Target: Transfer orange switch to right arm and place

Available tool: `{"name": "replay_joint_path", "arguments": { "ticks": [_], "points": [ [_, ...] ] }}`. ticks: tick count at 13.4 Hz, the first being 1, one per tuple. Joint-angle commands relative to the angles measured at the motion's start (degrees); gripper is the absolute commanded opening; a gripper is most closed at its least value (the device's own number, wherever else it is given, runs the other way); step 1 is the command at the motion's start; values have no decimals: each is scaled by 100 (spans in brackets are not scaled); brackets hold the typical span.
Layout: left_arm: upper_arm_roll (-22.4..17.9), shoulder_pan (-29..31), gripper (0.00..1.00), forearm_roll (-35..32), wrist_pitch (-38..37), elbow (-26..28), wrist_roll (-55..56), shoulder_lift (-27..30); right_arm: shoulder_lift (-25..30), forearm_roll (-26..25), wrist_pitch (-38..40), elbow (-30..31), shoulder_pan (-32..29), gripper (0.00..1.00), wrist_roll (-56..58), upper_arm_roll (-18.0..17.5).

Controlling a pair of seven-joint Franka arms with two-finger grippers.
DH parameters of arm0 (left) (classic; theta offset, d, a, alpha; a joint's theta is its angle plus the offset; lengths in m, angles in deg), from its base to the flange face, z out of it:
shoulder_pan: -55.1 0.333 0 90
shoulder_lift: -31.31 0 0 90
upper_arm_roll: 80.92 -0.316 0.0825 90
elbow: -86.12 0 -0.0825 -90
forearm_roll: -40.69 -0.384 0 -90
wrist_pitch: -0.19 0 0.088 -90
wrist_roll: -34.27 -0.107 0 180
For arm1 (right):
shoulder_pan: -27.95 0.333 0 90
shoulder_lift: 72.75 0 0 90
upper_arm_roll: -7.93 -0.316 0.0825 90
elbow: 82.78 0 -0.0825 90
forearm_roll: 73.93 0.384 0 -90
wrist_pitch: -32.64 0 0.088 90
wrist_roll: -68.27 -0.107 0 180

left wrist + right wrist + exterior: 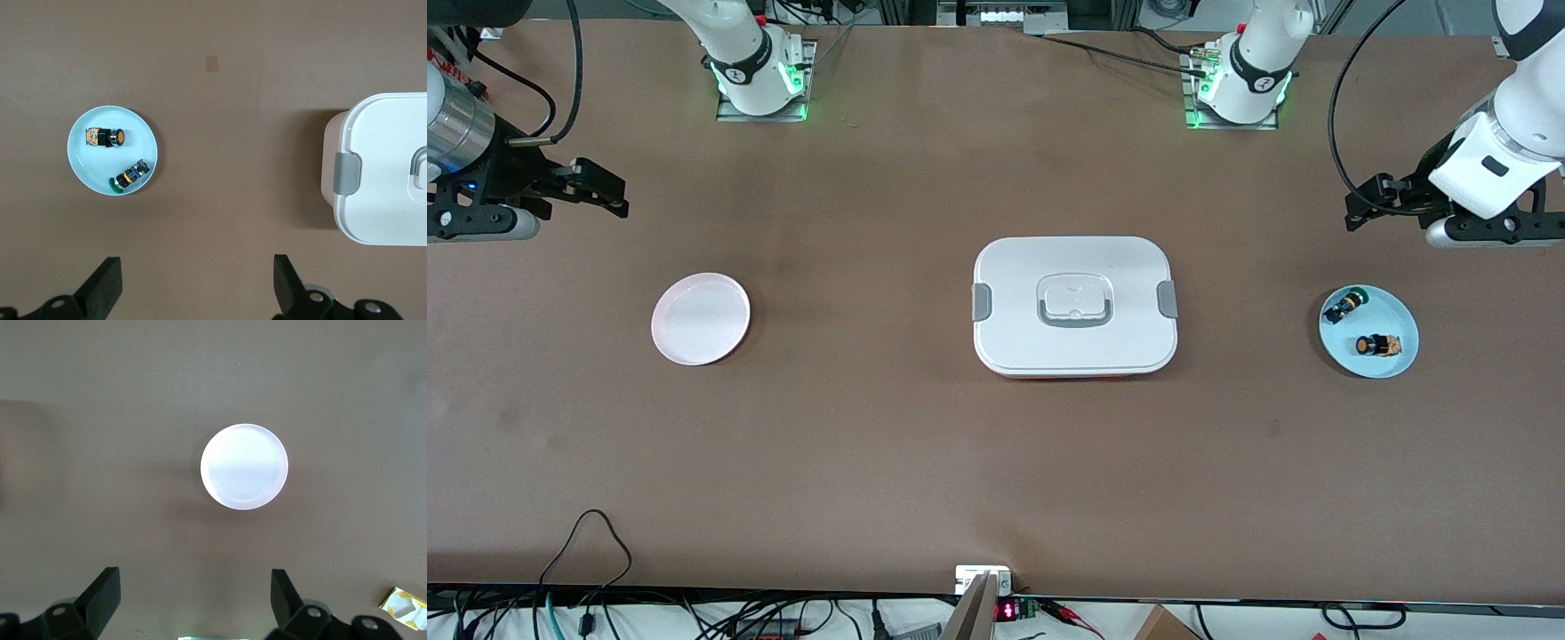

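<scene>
The orange switch [1375, 345] lies on its side in a light blue dish [1392, 316] at the left arm's end of the table. It also shows in the left wrist view [107, 137], in the dish [90, 167]. A similar switch with a green cap [1345, 306] lies beside it [128, 178]. My left gripper [1356, 212] hangs open and empty over bare table beside the dish [198, 280]. My right gripper [609, 191] hangs open and empty over the right arm's end of the table [197, 597], beside a white round plate [700, 318].
A white lidded box with grey latches and a handle [1074, 306] stands in the middle of the table, and its edge shows in the left wrist view [387, 170]. The white plate [244, 466] is empty. A small yellow scrap [403, 607] lies on the table.
</scene>
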Motion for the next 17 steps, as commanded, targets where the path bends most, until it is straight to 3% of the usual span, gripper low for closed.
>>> {"name": "replay_joint_path", "arguments": {
  "ticks": [1, 10, 13, 17],
  "points": [
    [-21, -53, 100, 14, -152, -172, 34, -54, -62, 5, 68, -138, 3, 100, -73, -2],
    [-21, -53, 100, 14, -231, -215, 34, -72, -281, -74, 60, -120, 12, 100, -73, -11],
    [-30, -61, 100, 22, -380, -504, 34, -265, -509, -179, 16, -138, 125, 100, -73, -19],
    [-21, -97, 100, 84, -1134, -1197, 69, -958, -607, -619, -46, -138, 574, 100, -126, -19]
  ]
}}
